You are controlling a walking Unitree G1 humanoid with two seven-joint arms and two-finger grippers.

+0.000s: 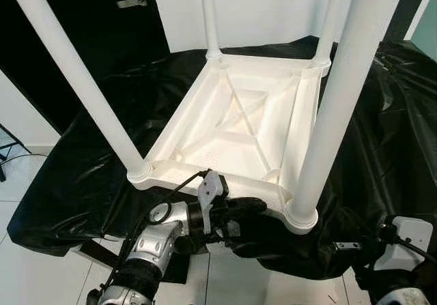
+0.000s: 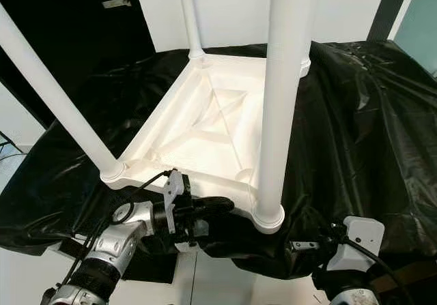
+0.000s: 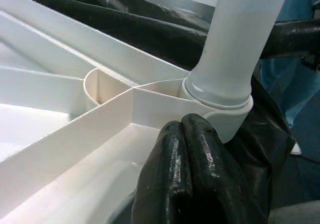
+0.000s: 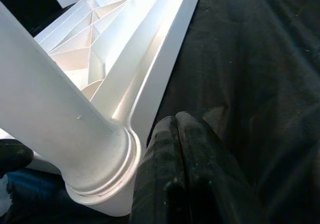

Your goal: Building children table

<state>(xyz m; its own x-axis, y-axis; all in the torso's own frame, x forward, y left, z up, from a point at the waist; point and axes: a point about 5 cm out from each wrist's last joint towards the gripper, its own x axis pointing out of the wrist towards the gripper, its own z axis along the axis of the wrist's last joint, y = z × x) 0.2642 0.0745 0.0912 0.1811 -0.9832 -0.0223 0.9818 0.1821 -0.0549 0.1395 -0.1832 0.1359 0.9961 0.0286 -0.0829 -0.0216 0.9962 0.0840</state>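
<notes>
- The white plastic children's table (image 1: 235, 124) lies upside down on a glossy black plastic sheet (image 1: 382, 141), its ribbed underside up so the sockets can take legs.
- Four white tubular legs stand in the corner sockets; the near right leg (image 1: 341, 93) towers closest to the camera.
- The left gripper (image 1: 246, 208), fingers pressed together and holding nothing, is moving by the table's near rim beside that leg's socket (image 3: 220, 101).
- The right gripper (image 4: 182, 169), likewise closed and empty, sits low on the black sheet just beside the same corner.
- All legs look seated; flipping seems next.
</notes>
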